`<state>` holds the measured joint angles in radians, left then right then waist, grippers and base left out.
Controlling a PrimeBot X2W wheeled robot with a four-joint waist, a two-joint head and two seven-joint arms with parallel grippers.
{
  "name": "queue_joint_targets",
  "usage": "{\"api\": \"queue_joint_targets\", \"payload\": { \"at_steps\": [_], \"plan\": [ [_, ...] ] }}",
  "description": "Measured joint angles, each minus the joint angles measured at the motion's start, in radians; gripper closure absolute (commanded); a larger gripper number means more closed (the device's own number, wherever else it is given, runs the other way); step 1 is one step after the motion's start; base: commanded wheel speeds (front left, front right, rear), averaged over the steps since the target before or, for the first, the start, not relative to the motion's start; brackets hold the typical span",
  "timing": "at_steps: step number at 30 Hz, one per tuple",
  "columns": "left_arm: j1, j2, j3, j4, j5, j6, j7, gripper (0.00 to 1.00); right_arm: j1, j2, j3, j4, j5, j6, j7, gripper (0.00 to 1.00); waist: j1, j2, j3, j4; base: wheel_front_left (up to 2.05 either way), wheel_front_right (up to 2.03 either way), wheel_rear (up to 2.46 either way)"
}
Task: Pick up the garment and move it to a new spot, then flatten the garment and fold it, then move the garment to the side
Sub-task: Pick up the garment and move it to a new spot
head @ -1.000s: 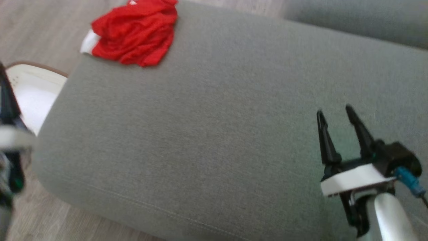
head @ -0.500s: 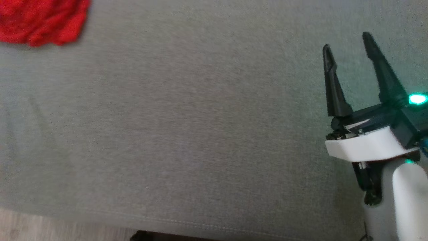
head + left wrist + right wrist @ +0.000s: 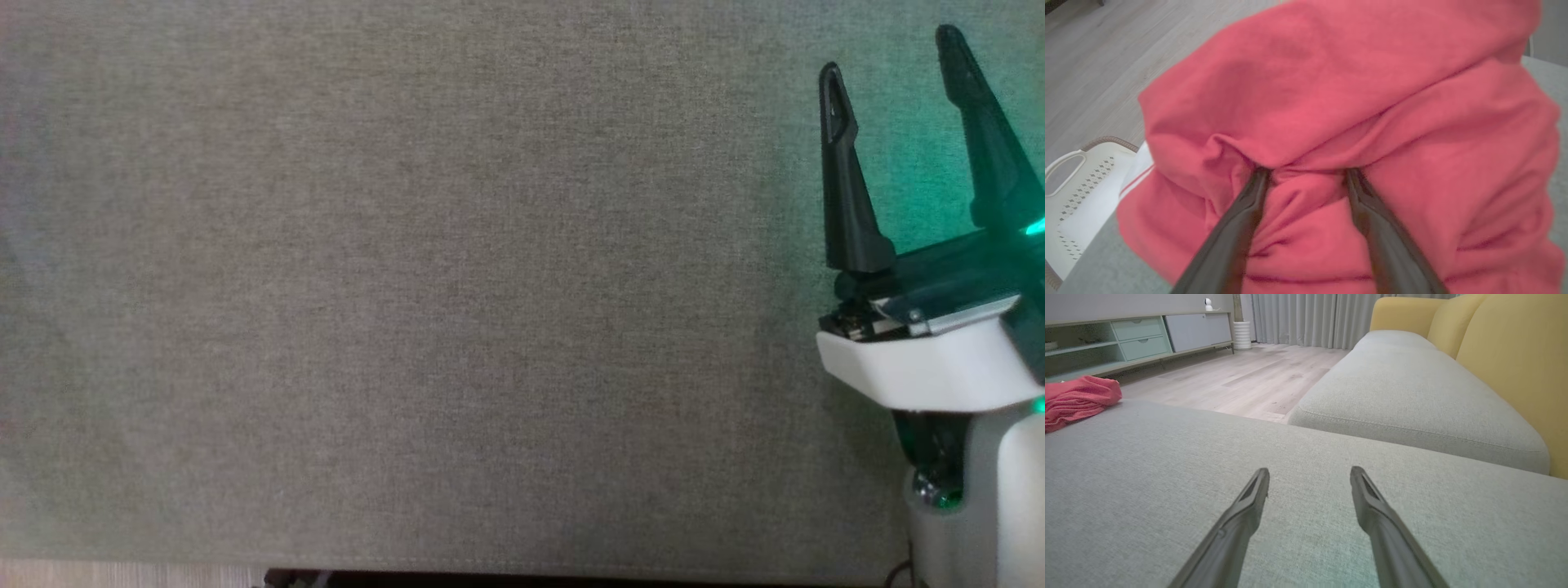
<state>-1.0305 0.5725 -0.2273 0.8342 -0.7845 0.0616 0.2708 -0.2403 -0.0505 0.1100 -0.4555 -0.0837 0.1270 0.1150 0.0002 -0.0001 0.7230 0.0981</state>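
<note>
Garment (image 3: 1331,102): red, crumpled, white striped trim; lies at the grey cushion's (image 3: 1106,269) corner, beside a white basket (image 3: 1073,204).
Left gripper (image 3: 1307,171): spread wide, tips pressed into the garment's folds.
Right gripper (image 3: 890,49): spread wide, empty, over bare cushion.

The garment (image 3: 1331,102) lies at the edge of a seat cushion (image 3: 1094,269), with a basket (image 3: 1081,196) just beside that edge. The left gripper (image 3: 1306,171) reaches into the garment, fingers apart and both tips in its folds. The right gripper (image 3: 890,55) hangs over the same cushion at the right of the head view, fingers apart, with the garment well away to its left. Beyond the cushion lies the floor (image 3: 1241,379), with a sofa (image 3: 1412,388) to the right, a cabinet (image 3: 1139,335) behind at the left and curtains (image 3: 1306,318) behind at the middle.
</note>
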Motion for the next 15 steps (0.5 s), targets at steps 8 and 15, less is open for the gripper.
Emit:
{"api": "queue_joint_targets", "payload": {
  "at_steps": [8,15],
  "plan": [
    [-0.037,-0.006,0.0,0.069,0.007,-0.02,-0.089,1.0,-0.028,0.0,-0.017,0.005,-0.003,0.0,-0.005,0.0,-0.0002,0.0,-0.001,-0.002,0.0,0.0,0.0],
    [-0.053,0.024,-0.037,0.112,0.086,-0.05,-0.256,1.0,-0.036,0.0,-0.007,0.061,0.031,0.0,-0.042,0.0,-0.0002,0.0,-0.074,-0.01,0.0,0.0,0.0]
  ]
}}
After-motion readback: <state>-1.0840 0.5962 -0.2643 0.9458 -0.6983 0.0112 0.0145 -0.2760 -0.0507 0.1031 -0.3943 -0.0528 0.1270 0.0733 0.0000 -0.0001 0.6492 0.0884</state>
